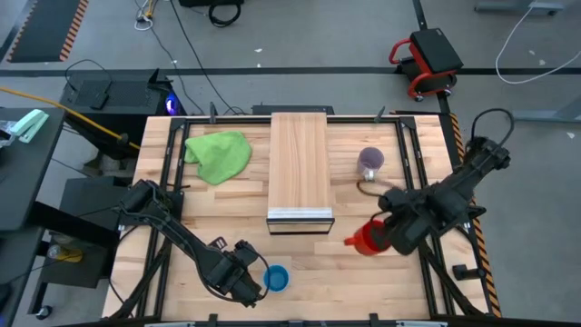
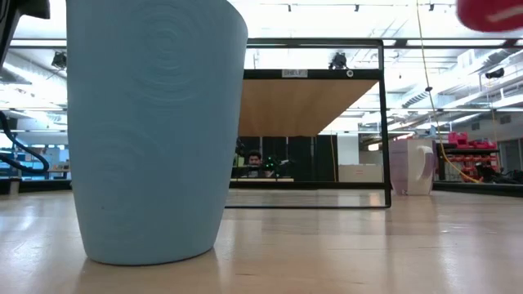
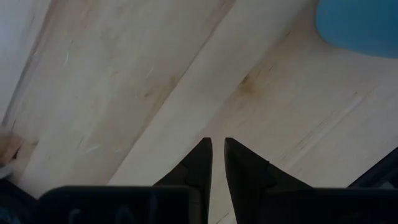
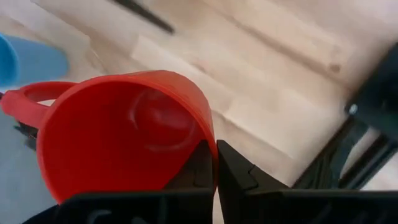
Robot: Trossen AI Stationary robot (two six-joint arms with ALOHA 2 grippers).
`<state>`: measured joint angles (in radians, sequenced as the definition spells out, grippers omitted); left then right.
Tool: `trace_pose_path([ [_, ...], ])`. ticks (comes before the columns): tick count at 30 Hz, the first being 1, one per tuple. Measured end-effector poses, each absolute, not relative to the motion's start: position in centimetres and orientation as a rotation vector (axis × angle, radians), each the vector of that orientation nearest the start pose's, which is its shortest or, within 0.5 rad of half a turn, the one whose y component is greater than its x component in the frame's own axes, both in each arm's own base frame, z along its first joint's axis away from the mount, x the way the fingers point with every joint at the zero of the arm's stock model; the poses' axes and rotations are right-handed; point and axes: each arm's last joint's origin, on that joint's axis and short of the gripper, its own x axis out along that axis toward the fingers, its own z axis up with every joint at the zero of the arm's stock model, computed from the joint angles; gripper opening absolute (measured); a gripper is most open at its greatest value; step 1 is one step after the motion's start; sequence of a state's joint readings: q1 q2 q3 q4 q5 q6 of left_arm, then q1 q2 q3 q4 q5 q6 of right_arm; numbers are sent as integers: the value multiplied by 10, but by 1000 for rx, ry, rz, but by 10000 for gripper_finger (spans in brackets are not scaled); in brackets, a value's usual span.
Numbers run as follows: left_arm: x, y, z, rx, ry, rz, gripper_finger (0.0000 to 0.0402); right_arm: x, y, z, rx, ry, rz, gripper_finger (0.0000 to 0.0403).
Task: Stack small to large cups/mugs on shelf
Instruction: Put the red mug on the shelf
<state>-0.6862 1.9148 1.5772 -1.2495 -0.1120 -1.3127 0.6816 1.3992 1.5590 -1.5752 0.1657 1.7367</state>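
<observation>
Wooden table [image 1: 363,282], right hand [image 4: 214,163] pinching glossy red mug [image 4: 118,134] rim, left hand [image 3: 217,158] clenched empty.

The picture's edge cut off most of the blue cup [image 3: 364,25] beyond the left gripper [image 3: 217,146] in the left wrist view. The low view showed only a sliver of the red mug [image 2: 490,15], its holding right gripper out of sight.

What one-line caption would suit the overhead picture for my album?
Right gripper holds a red mug beside the wooden shelf; left gripper rests by the blue cup.
</observation>
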Motion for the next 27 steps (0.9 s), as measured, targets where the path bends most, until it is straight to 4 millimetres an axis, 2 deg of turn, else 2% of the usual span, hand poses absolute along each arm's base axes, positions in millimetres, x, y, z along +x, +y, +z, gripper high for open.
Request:
trace_pose_path([
  [5,279,-225,231,-437,1425,554,37,192,110,377,822,1154,-699,5],
  [13,279,-225,231,-439,1424,556,21,217,42,382,739,1135,-738,5],
  [22,281,-223,231,-452,1421,568,14,227,-37,440,734,910,-778,5],
  [27,284,-219,231,-474,1415,590,19,255,-68,463,700,838,-763,4],
])
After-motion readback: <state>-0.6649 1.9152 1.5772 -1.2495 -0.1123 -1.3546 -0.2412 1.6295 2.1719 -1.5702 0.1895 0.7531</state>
